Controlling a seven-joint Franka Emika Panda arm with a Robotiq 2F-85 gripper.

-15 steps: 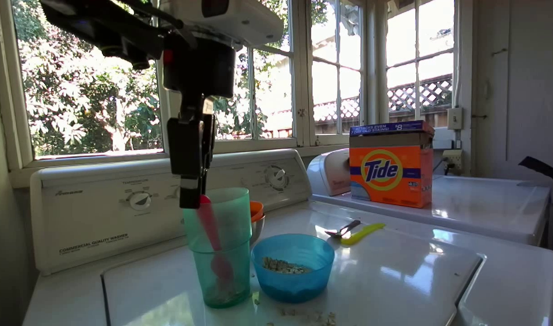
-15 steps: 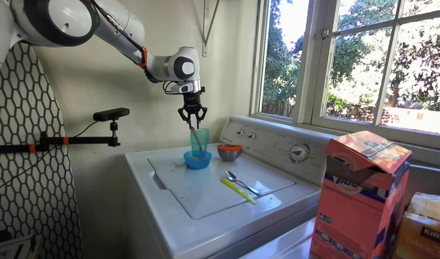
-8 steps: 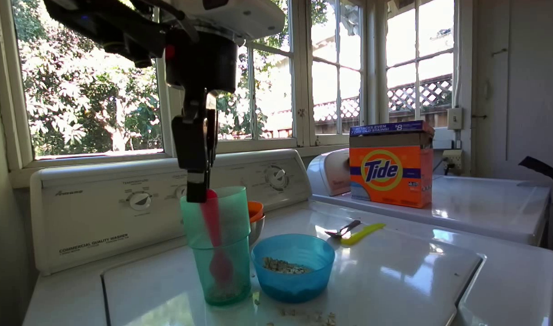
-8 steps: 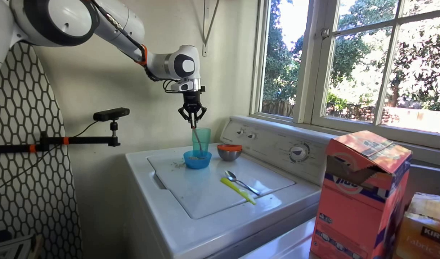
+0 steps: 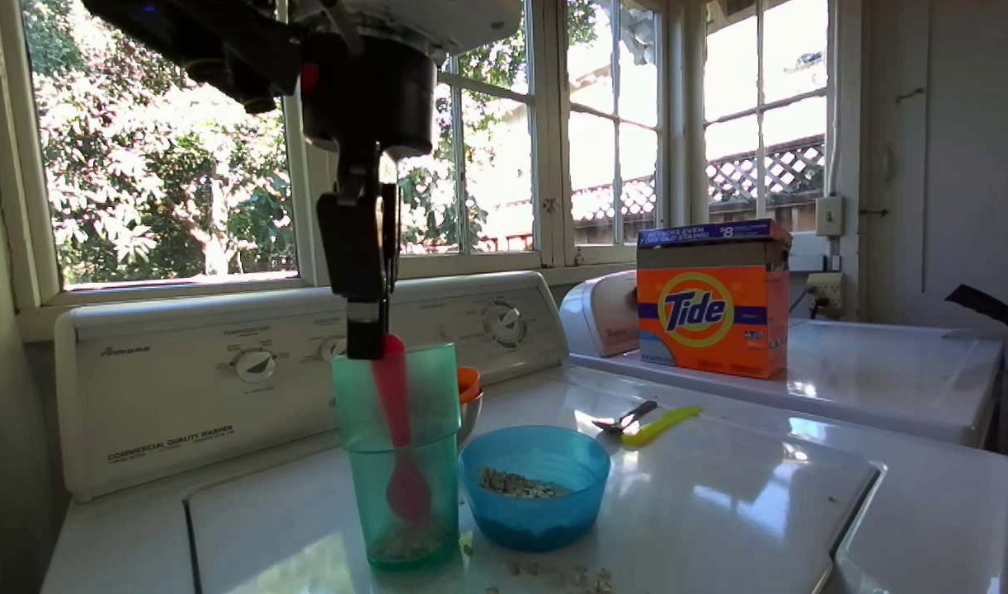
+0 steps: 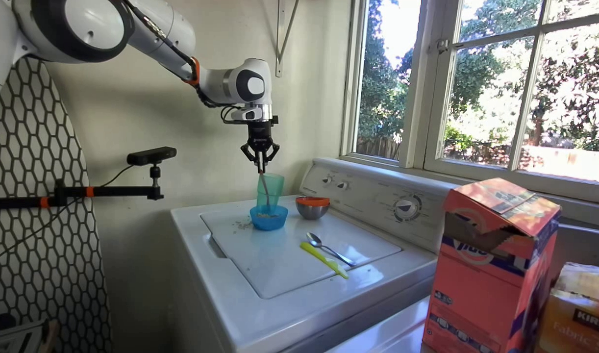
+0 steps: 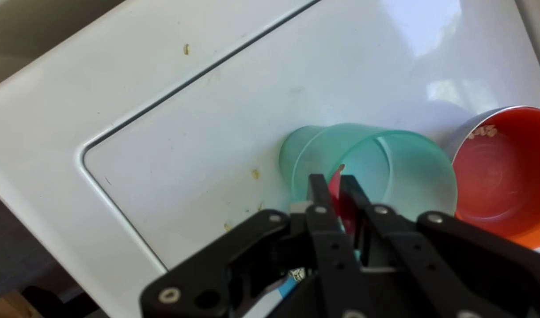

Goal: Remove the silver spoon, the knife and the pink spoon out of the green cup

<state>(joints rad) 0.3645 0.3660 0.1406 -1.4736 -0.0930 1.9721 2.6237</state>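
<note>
The pink spoon [image 5: 395, 396] stands in the green cup [image 5: 438, 487], its bowl end down near the cup floor and its handle end at the rim. My gripper [image 5: 369, 342] is above the cup, its fingertips closed round the top of the handle. The wrist view shows the pink spoon [image 7: 335, 183] between the two fingers, over the cup's mouth [image 7: 411, 176]. In an exterior view the gripper [image 6: 261, 167] points straight down and the cup [image 6: 275, 184] leans slightly. The silver spoon [image 6: 315, 239] and the yellow-green knife [image 6: 324, 260] lie side by side on the washer lid, outside the cup.
A blue bowl [image 5: 537, 528] with flakes stands close beside the cup. An orange bowl [image 7: 491, 176] in a metal bowl [image 6: 312, 212] is behind it. Loose flakes lie on the lid. The washer's control panel [image 5: 405, 313] rises at the back. A Tide box [image 5: 710, 313] stands farther away.
The gripper was open around the spoon handle one second ago and has closed on it. It has risen slightly with the spoon. The cup has shifted and tilted a little.
</note>
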